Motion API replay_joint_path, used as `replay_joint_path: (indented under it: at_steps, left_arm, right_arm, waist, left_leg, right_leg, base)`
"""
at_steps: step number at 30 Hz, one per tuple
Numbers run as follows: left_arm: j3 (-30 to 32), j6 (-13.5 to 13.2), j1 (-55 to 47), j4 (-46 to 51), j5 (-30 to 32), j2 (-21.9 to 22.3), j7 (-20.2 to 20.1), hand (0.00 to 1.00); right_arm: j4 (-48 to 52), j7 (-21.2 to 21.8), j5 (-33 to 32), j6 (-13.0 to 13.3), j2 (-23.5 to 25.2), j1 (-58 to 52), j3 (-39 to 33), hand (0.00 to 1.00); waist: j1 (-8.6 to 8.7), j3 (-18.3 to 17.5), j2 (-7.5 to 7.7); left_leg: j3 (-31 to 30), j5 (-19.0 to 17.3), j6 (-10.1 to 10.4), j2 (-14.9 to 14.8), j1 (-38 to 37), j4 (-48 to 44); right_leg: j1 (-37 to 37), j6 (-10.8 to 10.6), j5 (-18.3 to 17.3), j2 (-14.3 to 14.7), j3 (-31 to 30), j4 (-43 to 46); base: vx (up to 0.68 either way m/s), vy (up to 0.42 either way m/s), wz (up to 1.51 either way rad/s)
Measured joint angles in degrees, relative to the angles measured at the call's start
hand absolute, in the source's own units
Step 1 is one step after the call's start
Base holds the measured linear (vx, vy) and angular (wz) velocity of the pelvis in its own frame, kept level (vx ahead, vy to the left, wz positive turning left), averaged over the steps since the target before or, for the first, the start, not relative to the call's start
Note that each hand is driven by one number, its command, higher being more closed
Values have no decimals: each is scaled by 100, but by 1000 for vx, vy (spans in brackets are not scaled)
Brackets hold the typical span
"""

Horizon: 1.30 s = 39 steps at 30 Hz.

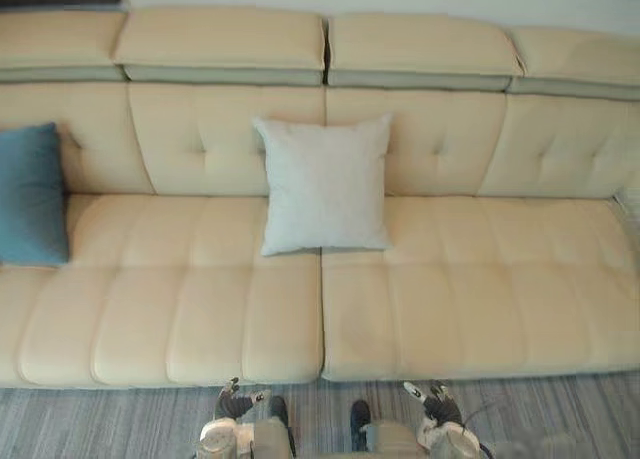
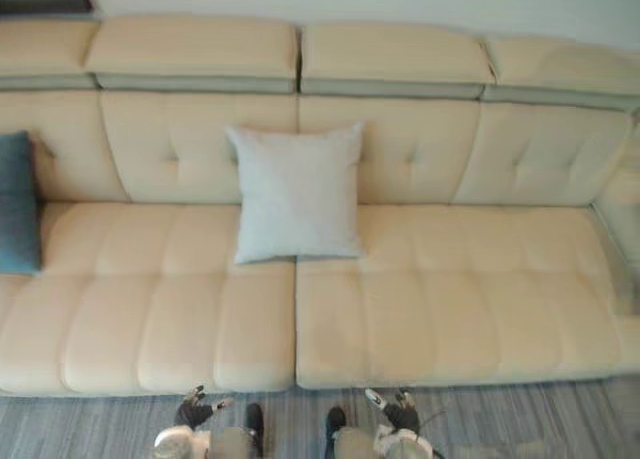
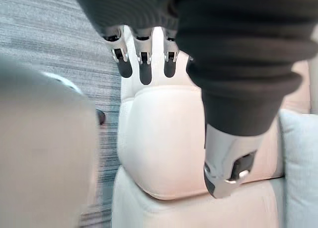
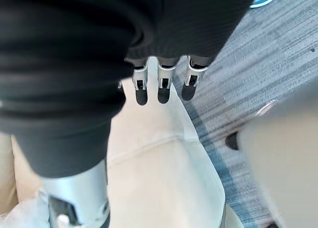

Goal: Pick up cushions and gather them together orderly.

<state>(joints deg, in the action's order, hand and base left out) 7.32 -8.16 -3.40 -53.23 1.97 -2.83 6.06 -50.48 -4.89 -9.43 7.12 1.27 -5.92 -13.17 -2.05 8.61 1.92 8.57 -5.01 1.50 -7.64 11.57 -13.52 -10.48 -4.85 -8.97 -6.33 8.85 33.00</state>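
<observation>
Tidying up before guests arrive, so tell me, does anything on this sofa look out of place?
The cushions are scattered. The pale grey cushion leans slightly askew against the middle of the sofa, across the seat seam, while the blue cushion sits alone at the left end. Nothing looks spilled or damaged.

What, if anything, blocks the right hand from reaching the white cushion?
Probably nothing. The right hand hangs open before the sofa, and no object lies on its seat between the hand and the white cushion. That cushion leans on the backrest, so the arm may need a long stretch.
</observation>
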Motion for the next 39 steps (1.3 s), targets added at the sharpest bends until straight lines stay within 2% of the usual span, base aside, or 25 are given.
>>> replay_joint_path:
  at_steps: [2,3,4,5,6,7,8,9,11,12,13,14,15,17,19,21,22,24,25,26,27,28,29,31,39]
  left_arm:
    - [9,-1,47,89,-55,-17,-3,0]
    - [77,11,118,98,-110,-22,-8,0]
    - [91,14,142,105,-152,58,-11,0]
    - [81,11,105,89,-197,99,-9,0]
    - [60,2,110,145,-243,113,-5,0]
    - [59,0,120,181,-284,74,4,0]
    - [51,2,142,184,-339,87,3,0]
    - [37,2,147,175,-346,107,3,0]
    - [-188,-1,182,144,-401,135,-4,0]
    - [-238,0,184,138,-434,132,-4,0]
    - [-284,0,195,126,-445,74,-5,0]
    - [-266,-2,219,150,-446,65,-14,0]
    - [-257,-2,216,162,-447,59,-9,0]
    - [-266,0,206,158,-445,46,-14,0]
    - [-273,8,189,82,-444,105,-16,0]
    - [-274,17,185,14,-437,132,-19,0]
    - [-275,21,180,-13,-427,148,-20,0]
    - [-293,24,133,-46,-427,16,-16,0]
    - [-333,29,117,-65,-426,-7,-12,0]
    - [-425,30,119,-113,-426,-42,-13,0]
    - [-473,30,116,-161,-424,-63,-14,0]
    - [-484,32,100,-224,-420,-68,-13,0]
    - [-486,41,81,-265,-419,-64,-12,0]
    - [-476,64,41,-316,-410,-63,-10,0]
    - [-258,111,-10,-483,-323,-87,-2,0]
  right_arm:
    - [-14,1,4,-17,49,-7,34,0]
    - [-24,4,20,-20,34,109,32,0]
    - [-21,0,35,-23,14,197,22,0]
    - [-20,-11,36,-25,-67,240,25,0]
    - [-14,-31,38,-26,-82,282,86,0]
    - [-38,-36,38,-33,-110,365,213,0]
    - [-36,-43,40,-34,-178,499,292,0]
    - [-14,-60,40,-21,-217,579,311,0]
    - [-57,-85,40,12,-375,741,321,0]
    - [-79,-97,40,12,-397,734,313,0]
    - [-101,-139,41,4,-405,691,285,0]
    - [-112,-179,40,2,-373,639,214,0]
    - [-114,-204,39,3,-384,624,178,0]
    - [-97,-224,36,3,-427,602,82,0]
    - [-80,-216,33,0,-400,490,-9,0]
    - [-81,-194,33,-29,-342,366,-20,0]
    - [-108,-190,31,-75,-262,256,-26,0]
    - [-254,-143,24,-105,-100,151,-27,0]
    - [-262,-123,24,-105,-122,108,-30,0]
    - [-292,-120,23,-104,-142,74,-47,0]
    - [-367,-109,20,-105,-138,17,-109,0]
    - [-481,-99,12,-108,-133,7,-148,0]
    - [-528,-84,-9,-112,-125,-19,-180,0]
    - [-561,-71,-27,-114,-135,-30,-257,0]
    - [-737,-68,-26,-143,-124,21,-412,0]
  waist:
    - [-93,-93,180]
    - [-150,-90,219]
    - [-205,-83,100]
    - [-223,-124,20]
    - [-307,-90,112]
    - [-356,-99,187]
    - [-414,-75,149]
    - [-445,-53,45]
    - [-417,148,-276]
    - [-408,178,-307]
    - [-377,207,-278]
    - [-358,268,-201]
    - [-356,278,-187]
    - [-351,303,-119]
    - [-253,261,-199]
    - [-174,254,-215]
    - [-121,249,-205]
    - [-103,106,22]
    - [-82,51,52]
    - [-62,27,31]
    - [-40,-13,76]
    - [-28,-60,25]
    - [-23,-161,65]
    - [1,-174,-6]
    - [17,-259,16]
  left_leg:
    - [-141,25,75,16,317,-349]
    - [-120,49,104,4,510,-560]
    - [-127,118,89,-77,556,-473]
    - [-114,262,157,-189,558,-322]
    - [-2,374,234,-123,549,-272]
    - [46,405,244,-63,628,-332]
    - [78,479,318,-100,721,-347]
    - [82,566,341,-150,784,-308]
    - [-115,1083,415,-339,799,66]
    - [-155,1322,452,-364,785,214]
    - [-213,1751,568,-335,737,556]
    - [-309,1532,626,-305,760,297]
    - [-309,1261,570,-240,758,1]
    - [-402,548,406,-33,757,-848]
    - [-746,-368,428,24,587,-1690]
    - [-919,-873,516,21,180,-1584]
    - [-942,-1060,494,72,-101,-1002]
    - [-865,-776,391,283,-195,-575]
    - [-861,-706,336,346,-202,-478]
    - [-864,-637,289,408,-212,-405]
    - [-864,-519,224,497,-321,-207]
    - [-848,-420,196,569,-396,3]
    - [-838,-312,142,636,-448,184]
    - [-811,-140,62,758,-679,507]
    - [-740,3,-39,888,-1036,882]
  right_leg:
    - [241,-114,-123,-207,-21,404]
    - [204,-227,-194,-127,76,245]
    - [172,-238,-194,-27,98,72]
    - [398,-289,-366,64,79,-194]
    - [428,-152,-668,-37,-36,55]
    - [501,-135,-880,-71,-73,-209]
    - [622,-47,-1008,56,-47,-685]
    - [731,-37,-1010,178,-32,-968]
    - [899,271,-822,511,125,-1464]
    - [906,338,-782,567,203,-1480]
    - [875,454,-702,540,409,-1521]
    - [858,535,-677,493,601,-1526]
    - [835,635,-650,442,648,-1521]
    - [712,702,-612,277,644,-1513]
    - [441,679,-476,218,599,-1381]
    - [354,602,-454,210,582,-1296]
    - [327,479,-452,186,536,-1272]
    - [266,308,-297,25,402,-1446]
    - [296,259,-180,-11,387,-1594]
    - [347,226,-56,-54,395,-1756]
    - [468,171,83,-100,397,-1975]
    - [476,145,175,-143,392,-2122]
    - [507,105,249,-185,380,-2229]
    - [685,41,372,-272,358,-2430]
    - [945,-8,528,-300,282,-2757]
  base:
    - [-67,-161,42]
    - [-108,-130,9]
    - [-130,-77,5]
    - [-141,-152,0]
    - [-120,-191,-1]
    - [-172,-270,-22]
    - [-156,-166,-27]
    - [-221,-200,-16]
    - [-289,-180,25]
    - [-283,-142,54]
    - [-311,-109,56]
    - [-313,-67,46]
    - [-309,-51,17]
    - [-246,13,-10]
    - [-202,119,-13]
    - [-154,175,3]
    - [-164,214,8]
    - [-116,153,-3]
    - [-76,142,-2]
    - [-76,177,7]
    - [-60,140,7]
    - [-48,112,6]
    - [-1,90,4]
    - [21,100,0]
    - [35,40,-5]
